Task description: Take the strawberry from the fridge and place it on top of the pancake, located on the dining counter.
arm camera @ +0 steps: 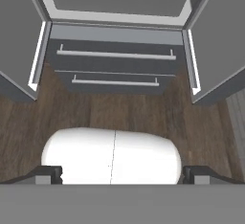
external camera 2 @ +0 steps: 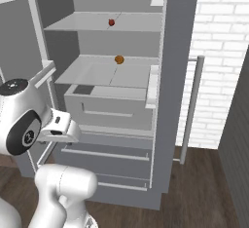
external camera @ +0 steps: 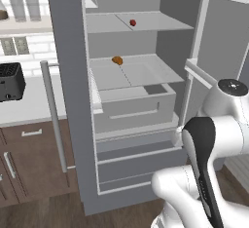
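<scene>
The fridge (external camera: 68, 51) stands with both doors swung wide. The strawberry (external camera: 133, 22), a tiny red fruit, lies on the upper shelf, and the right base view places the strawberry (external camera 2: 111, 22) near that shelf's middle. My gripper (arm camera: 122, 173) is open, its fingertips (arm camera: 45, 174) far apart, and it points down at the wood floor in front of the fridge's two bottom drawers (arm camera: 115, 67). It is well below the strawberry and away from it, with nothing between the fingers. The pancake and the dining counter are out of view.
An orange-brown lump (external camera: 117, 60) sits at the back of the shelf below, above a pulled-out bin (external camera: 133, 103). The open doors (arm camera: 19, 36) flank the gripper on both sides. A black toaster (external camera: 10, 81) stands on a narrow white counter (external camera: 29, 105) to the left.
</scene>
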{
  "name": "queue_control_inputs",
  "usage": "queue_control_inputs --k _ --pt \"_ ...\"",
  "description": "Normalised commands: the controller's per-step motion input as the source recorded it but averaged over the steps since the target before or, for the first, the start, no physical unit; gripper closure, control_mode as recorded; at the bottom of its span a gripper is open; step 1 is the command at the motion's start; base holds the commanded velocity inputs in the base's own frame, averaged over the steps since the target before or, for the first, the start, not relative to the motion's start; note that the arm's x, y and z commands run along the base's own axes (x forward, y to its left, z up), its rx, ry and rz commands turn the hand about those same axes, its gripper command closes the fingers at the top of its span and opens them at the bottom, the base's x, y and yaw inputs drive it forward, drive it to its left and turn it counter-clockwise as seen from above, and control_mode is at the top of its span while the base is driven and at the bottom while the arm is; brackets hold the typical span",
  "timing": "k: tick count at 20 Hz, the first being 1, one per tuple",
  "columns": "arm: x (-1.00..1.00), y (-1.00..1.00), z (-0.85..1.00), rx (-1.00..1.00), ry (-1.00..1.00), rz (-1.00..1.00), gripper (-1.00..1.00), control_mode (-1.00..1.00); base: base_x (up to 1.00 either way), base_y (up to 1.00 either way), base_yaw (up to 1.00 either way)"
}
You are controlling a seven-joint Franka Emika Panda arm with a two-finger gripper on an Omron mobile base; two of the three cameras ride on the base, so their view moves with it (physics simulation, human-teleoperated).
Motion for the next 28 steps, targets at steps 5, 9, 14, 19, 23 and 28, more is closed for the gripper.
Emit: queue_control_inputs --k 5,9,14,19,23,28 --pt "0.0 0.0 0.0 0.0 0.0 0.0 -1.0 -1.0 0.0 0.0 0.0" --pt "0.0 0.0 0.0 0.0 0.0 0.0 -1.0 -1.0 0.0 0.0 0.0" --pt "0.0 0.0 0.0 0.0 0.0 0.0 -1.0 1.0 0.0 0.0 0.0" --pt "0.0 0.0 0.0 0.0 0.0 0.0 -1.0 1.0 0.0 0.0 0.0" --pt "0.0 0.0 0.0 0.0 0.0 0.0 -1.0 1.0 0.36 0.0 0.0" --pt "0.0 0.0 0.0 0.0 0.0 0.0 -1.0 1.0 0.59 0.0 0.0"
